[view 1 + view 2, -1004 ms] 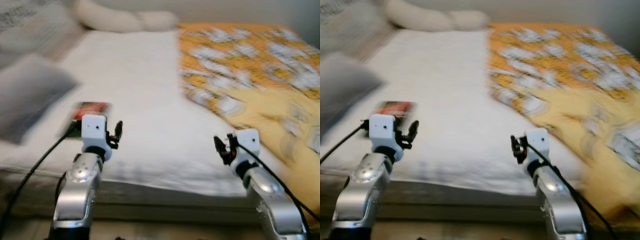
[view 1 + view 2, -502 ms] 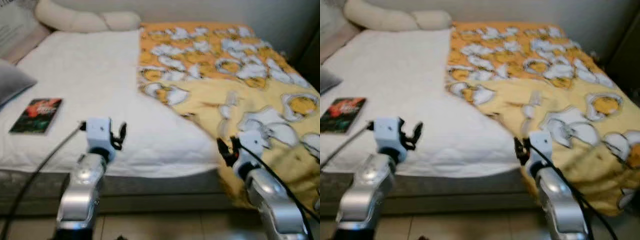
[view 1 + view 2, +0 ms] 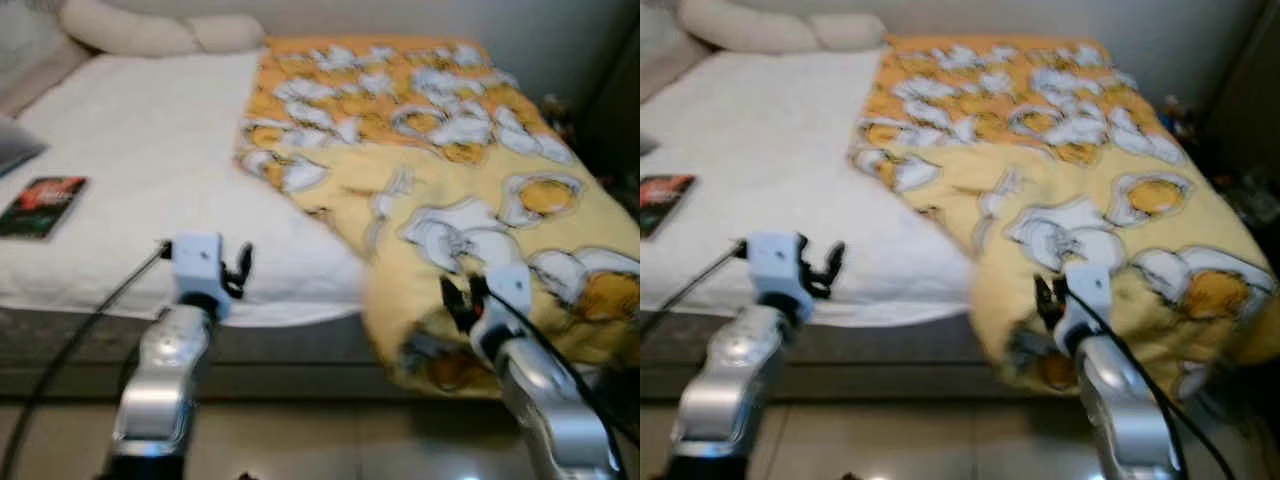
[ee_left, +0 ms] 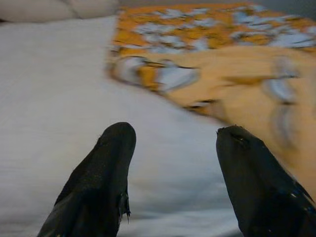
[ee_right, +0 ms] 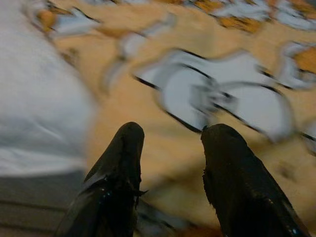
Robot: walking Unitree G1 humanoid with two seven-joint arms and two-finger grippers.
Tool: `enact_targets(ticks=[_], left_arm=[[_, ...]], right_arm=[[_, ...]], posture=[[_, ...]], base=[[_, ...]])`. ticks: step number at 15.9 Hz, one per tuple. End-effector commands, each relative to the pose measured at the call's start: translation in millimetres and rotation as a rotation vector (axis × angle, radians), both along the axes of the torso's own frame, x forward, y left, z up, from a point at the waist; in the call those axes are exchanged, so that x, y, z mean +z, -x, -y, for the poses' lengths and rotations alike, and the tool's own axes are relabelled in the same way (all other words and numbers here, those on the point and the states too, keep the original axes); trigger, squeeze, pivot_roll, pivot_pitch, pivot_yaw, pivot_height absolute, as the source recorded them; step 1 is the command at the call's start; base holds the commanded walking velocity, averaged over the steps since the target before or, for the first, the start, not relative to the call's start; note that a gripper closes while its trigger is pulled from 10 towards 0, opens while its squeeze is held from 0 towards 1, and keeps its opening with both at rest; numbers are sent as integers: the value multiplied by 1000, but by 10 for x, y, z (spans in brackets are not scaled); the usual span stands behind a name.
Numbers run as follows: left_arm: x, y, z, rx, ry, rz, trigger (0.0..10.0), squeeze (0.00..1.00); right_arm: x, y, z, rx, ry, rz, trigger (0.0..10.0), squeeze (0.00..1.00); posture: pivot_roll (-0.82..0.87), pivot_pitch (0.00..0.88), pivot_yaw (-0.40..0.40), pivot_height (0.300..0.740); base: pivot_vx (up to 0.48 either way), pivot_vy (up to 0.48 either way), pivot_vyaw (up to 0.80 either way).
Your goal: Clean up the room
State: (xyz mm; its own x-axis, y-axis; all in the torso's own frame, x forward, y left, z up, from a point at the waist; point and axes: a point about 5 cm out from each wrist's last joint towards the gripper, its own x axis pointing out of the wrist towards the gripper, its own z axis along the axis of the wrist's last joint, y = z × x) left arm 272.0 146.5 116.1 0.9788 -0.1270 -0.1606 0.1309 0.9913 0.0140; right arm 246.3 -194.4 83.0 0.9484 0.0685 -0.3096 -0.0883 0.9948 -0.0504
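A yellow and orange blanket [image 3: 440, 170] with white cartoon prints lies crumpled over the right half of the bed and hangs over its front edge. The white sheet [image 3: 150, 170] covers the left half. A dark book [image 3: 42, 193] with a red cover lies on the sheet at the far left. My left gripper [image 3: 243, 270] is held open in front of the bed's near edge, with nothing between its fingers [image 4: 106, 168]. My right gripper [image 3: 460, 297] is open just before the hanging blanket edge, fingers [image 5: 123, 163] apart and empty.
Cream pillows [image 3: 150, 30] lie at the head of the bed. A grey pillow corner [image 3: 15, 145] is at the far left. The grey bed base [image 3: 280, 345] runs along the front, with tiled floor [image 3: 300, 440] below. Dark clutter [image 3: 560, 110] sits beside the bed at the right.
The camera has swung to the right: the book and sheet slid left in the picture and the blanket now lies ahead. Both arms keep the same raised pose.
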Motion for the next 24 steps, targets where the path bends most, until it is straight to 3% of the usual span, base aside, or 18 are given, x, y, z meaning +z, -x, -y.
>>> enact_targets(ticks=[1,3,9,19,21,24], left_arm=[[49,-19,-24,1,-14,15,10000,0],[45,-19,-25,3,-16,15,10000,0],[105,-13,-29,-19,29,53,10000,0],[67,87,-76,-6,44,36,10000,0],[66,98,-80,-6,42,35,10000,0],[71,103,-76,-16,33,32,10000,0]], right_arm=[[52,-25,-21,3,-9,24,10000,0],[55,-21,-23,3,-9,25,10000,0],[68,-19,-27,8,-4,28,10000,0],[86,-93,-93,60,36,38,10000,0],[69,-93,-88,30,-8,35,10000,0],[61,-105,-77,17,7,35,10000,0]], posture=[[-47,0,48,740],[-48,0,48,740],[-45,5,41,740],[-26,7,17,740],[-21,6,16,740],[-16,6,19,740]], base=[[0,-480,0],[0,-480,0],[0,0,0],[322,0,56],[343,0,0],[319,0,0]])
